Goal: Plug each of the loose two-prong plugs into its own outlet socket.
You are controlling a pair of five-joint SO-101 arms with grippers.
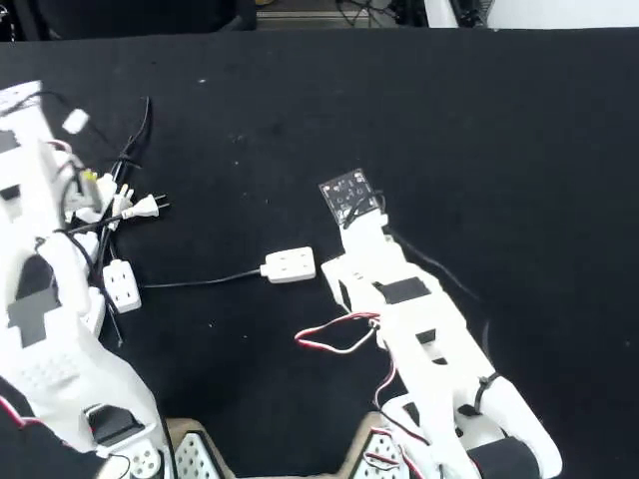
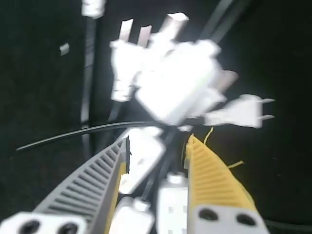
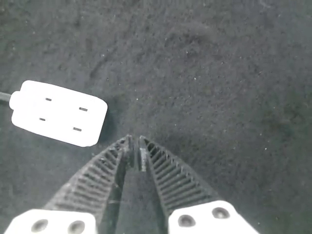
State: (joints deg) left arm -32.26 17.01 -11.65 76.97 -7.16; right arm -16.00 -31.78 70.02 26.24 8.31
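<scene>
You are, I judge, at the step of taking one plug out of the tangle of white plugs and black cables point(image 1: 105, 195), which lies at 9 o'clock on the black cloth surface point(image 1: 499, 150). The left arm point(image 1: 45, 259) hangs over it with its jaws moderately wide and nothing pinched between them. Choose the white two-prong plug point(image 1: 143, 208) that sticks out at the 3 o'clock side of the tangle; it looks the most free. Close on its body, not on the prongs or a cable, so both prongs are free for the slots. Lift slowly, because the crossed cables may pull other pieces along.

The right arm point(image 1: 419, 329) has its jaws pressed together and empty, just beside the white flat outlet block on a black cable point(image 1: 290, 264) near the middle. You may use it to hold this block steady.

The count: two arms; at least four outlet blocks, one white outlet block point(image 1: 121, 284) lying at 6 o'clock of the tangle; four slots on the middle block, so two pairs. Plugs, two for sure; I cannot tell whether the tangle hides more.
</scene>
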